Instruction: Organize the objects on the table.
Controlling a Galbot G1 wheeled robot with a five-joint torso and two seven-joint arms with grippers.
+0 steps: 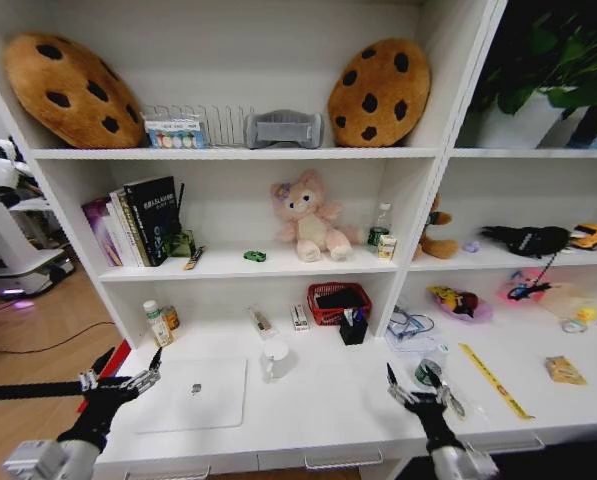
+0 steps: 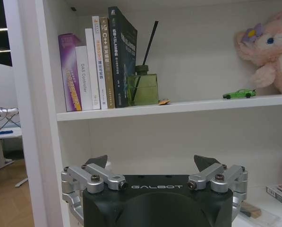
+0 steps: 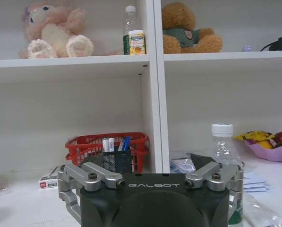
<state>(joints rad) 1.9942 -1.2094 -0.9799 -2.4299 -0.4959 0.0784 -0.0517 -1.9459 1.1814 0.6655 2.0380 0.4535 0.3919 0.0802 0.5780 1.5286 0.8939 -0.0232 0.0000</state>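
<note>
A closed silver laptop (image 1: 193, 392) lies on the white table (image 1: 328, 405) at the front left. My left gripper (image 1: 128, 372) hovers open over the table's left edge beside it, facing the shelving; in its wrist view the left gripper (image 2: 151, 163) holds nothing. A tiny green toy car (image 1: 255, 256) (image 2: 239, 94) sits on the shelf above. Pens (image 3: 115, 144) stand in a black holder (image 1: 354, 326) by a red basket (image 1: 339, 300). My right gripper (image 1: 415, 386) (image 3: 150, 161) is open and empty near the front right, close to a clear white-capped bottle (image 3: 222, 146).
A white mug (image 1: 274, 358), a small bottle (image 1: 158, 322) and a yellow ruler (image 1: 493, 380) lie on the table. Books (image 2: 96, 61) and a green diffuser (image 2: 143, 87) fill the shelf's left. A pink plush (image 1: 308, 220) and cookie cushions (image 1: 73, 90) sit higher up.
</note>
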